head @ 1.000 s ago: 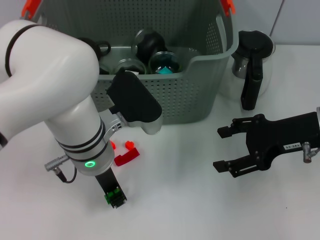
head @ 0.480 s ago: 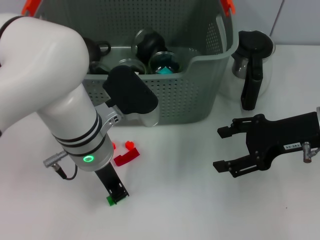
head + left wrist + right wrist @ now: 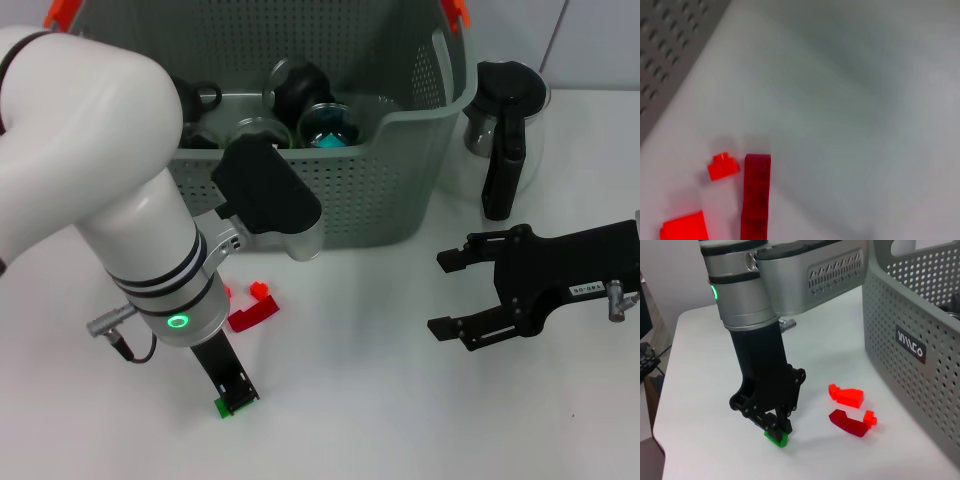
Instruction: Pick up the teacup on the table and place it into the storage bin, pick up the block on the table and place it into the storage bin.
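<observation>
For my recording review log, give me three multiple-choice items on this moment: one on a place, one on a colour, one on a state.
1. Where is the left gripper?
A. Inside the storage bin
B. Down at the table, at the green block
C. Beside the glass pot

2. What colour is the block at its fingertips?
A. Green
B. Blue
C. Yellow

3. How is the right gripper?
A. Shut on a teacup
B. Open, holding nothing
C. Shut on a red piece

Key: 1 B, its fingers reach the green block in front of the storage bin; 2 A, right wrist view shows green; 3 B, its fingers are spread above the bare table.
</observation>
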Tool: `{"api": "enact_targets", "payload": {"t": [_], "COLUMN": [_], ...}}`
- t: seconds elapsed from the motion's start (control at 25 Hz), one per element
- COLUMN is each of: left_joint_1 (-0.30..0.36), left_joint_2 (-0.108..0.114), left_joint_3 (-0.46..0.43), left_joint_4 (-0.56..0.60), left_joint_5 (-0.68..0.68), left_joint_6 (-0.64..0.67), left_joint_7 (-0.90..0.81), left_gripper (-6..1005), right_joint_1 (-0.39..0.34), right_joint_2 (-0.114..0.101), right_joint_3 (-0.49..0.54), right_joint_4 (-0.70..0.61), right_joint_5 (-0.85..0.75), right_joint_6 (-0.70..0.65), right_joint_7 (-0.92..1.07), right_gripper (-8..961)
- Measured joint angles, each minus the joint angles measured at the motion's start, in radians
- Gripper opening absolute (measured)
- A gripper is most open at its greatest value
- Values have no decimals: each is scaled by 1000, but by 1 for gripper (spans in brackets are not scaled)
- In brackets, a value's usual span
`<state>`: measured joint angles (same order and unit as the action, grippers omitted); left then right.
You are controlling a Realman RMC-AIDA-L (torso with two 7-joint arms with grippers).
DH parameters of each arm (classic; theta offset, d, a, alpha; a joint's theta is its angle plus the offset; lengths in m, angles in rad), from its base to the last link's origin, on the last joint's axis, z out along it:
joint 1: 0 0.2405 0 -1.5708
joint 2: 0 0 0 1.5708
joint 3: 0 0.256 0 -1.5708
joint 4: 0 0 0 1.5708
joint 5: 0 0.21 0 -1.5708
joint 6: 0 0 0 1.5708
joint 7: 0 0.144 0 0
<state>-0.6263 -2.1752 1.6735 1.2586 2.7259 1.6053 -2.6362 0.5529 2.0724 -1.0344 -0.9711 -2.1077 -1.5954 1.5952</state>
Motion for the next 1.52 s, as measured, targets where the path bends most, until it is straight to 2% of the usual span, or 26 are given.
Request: {"api": "enact_targets", "payload": {"t": [0.16,0.48,0.84,1.04,1.28,1.4,1.44,1.52], "left_joint_1": [5,46,58,37,-33,-85,-107,-114], "left_joint_2": [0,1,2,4,8,21,35,42], "left_joint_3": [-1,-32,-133,-259,-485,-586,-630,-647], "left_joint_4": [36,248,525,650,640,546,459,414], "left_joint_5": [-1,7,-1,-54,-132,-137,-139,-144], "left_joint_6": [16,69,101,90,-11,-87,-142,-175], "left_joint_7": [2,23,49,86,156,178,191,200], "left_gripper": [114,134,158,171,186,194,196,202], "right_joint_1": [-1,-9,-22,-24,-23,-20,-20,-19], "right_joint_2": [0,0,0,1,4,5,5,6], "right_joint_3": [27,64,87,89,90,89,89,89], "right_joint_4": [-1,-3,-5,-2,2,3,3,3], "right_joint_5": [-2,-4,-5,-5,-6,-6,-6,-6], "right_joint_6": [-13,-29,-29,-26,-23,-23,-23,-23], "right_joint_7": [0,-8,-24,-26,-27,-27,-28,-30], "right_gripper": [914,915,914,914,914,914,914,914]}}
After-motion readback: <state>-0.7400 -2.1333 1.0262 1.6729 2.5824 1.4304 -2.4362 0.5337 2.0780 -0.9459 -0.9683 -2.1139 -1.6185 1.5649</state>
